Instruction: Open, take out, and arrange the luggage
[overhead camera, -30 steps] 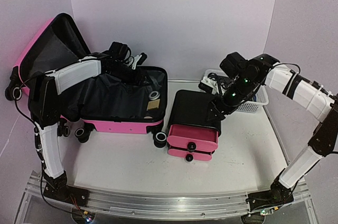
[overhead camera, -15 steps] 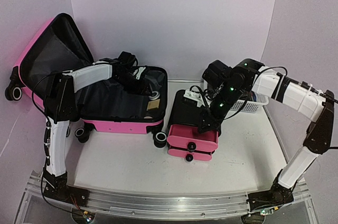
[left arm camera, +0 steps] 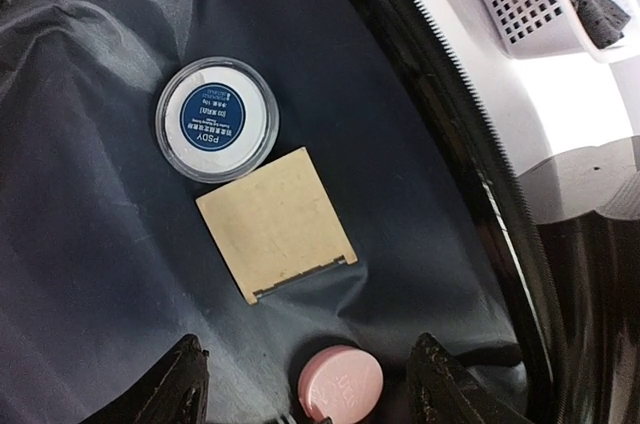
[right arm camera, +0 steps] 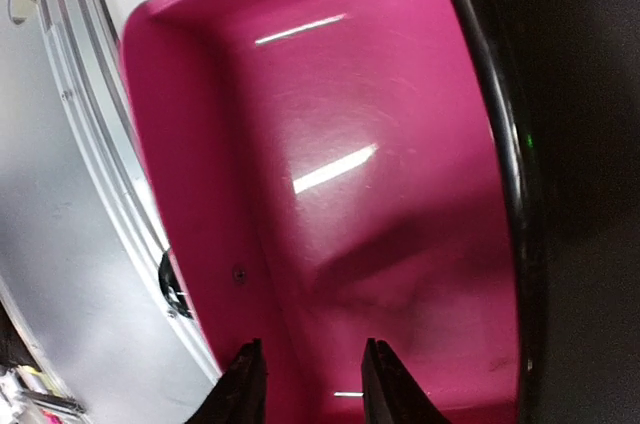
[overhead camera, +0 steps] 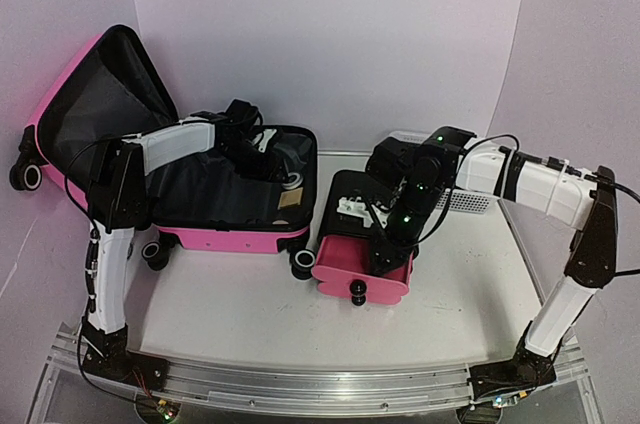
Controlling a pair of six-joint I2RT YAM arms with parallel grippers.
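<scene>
The hot-pink luggage (overhead camera: 235, 236) lies open at the left, its lid (overhead camera: 60, 84) raised against the left wall and its black lining (left arm camera: 90, 244) exposed. My left gripper (overhead camera: 275, 159) hangs inside the case. In the left wrist view it (left arm camera: 312, 372) is open, its fingers either side of a pink round case (left arm camera: 340, 386) and clear of it. A white round jar (left arm camera: 215, 119) and a tan card (left arm camera: 273, 222) lie on the lining beyond. My right gripper (right arm camera: 312, 384) is partly open inside the pulled-out pink drawer (right arm camera: 380, 144), near its front wall.
The small black cabinet (overhead camera: 350, 199) stands right of the luggage, its top pink drawer (overhead camera: 340, 269) drawn toward the near edge. A white mesh basket (overhead camera: 465, 202) sits behind my right arm, and the left wrist view catches its corner (left arm camera: 520, 4). A luggage wheel (overhead camera: 303, 262) rests beside the cabinet.
My right gripper came down from above the cabinet into its drawer, and the top drawer has slid out toward the near edge. My left gripper moved down inside the luggage.
</scene>
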